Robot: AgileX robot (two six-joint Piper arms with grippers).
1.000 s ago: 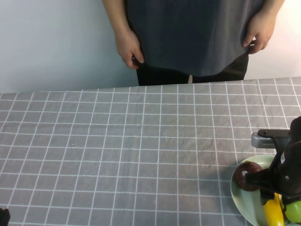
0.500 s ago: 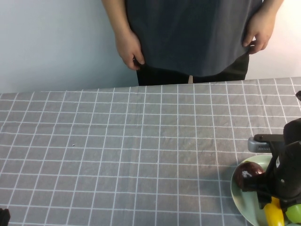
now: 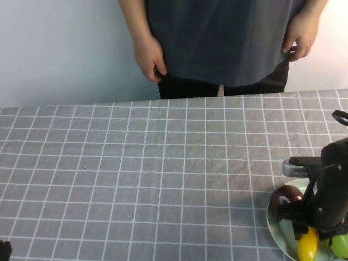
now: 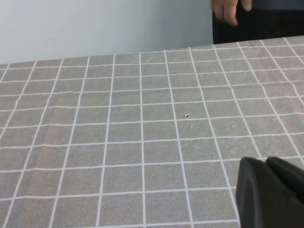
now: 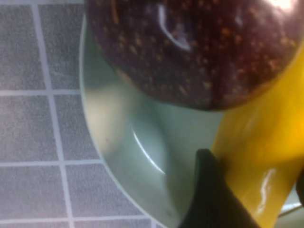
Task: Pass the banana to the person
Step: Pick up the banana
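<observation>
The yellow banana (image 3: 308, 247) lies on a pale green plate (image 3: 274, 223) at the table's near right, beside a dark purple-red fruit (image 3: 285, 198) and a green fruit (image 3: 340, 246). My right gripper (image 3: 309, 232) is down over the plate. In the right wrist view its fingers sit on either side of the banana (image 5: 261, 137), but the right gripper (image 5: 254, 190) is partly open, not shut on it. The person (image 3: 223, 38) stands behind the far edge, hands at their sides. My left gripper (image 4: 266, 164) is shut and empty, raised above the near left corner (image 3: 3, 250).
A grey checked cloth (image 3: 152, 163) covers the table. The purple fruit (image 5: 190, 42) touches the banana on the plate (image 5: 142, 142). The person's hand (image 4: 228, 9) shows past the far edge in the left wrist view.
My right arm has shifted a little to the left over the plate, and the banana's visible end has moved slightly left with it. The person and the left arm have not moved.
</observation>
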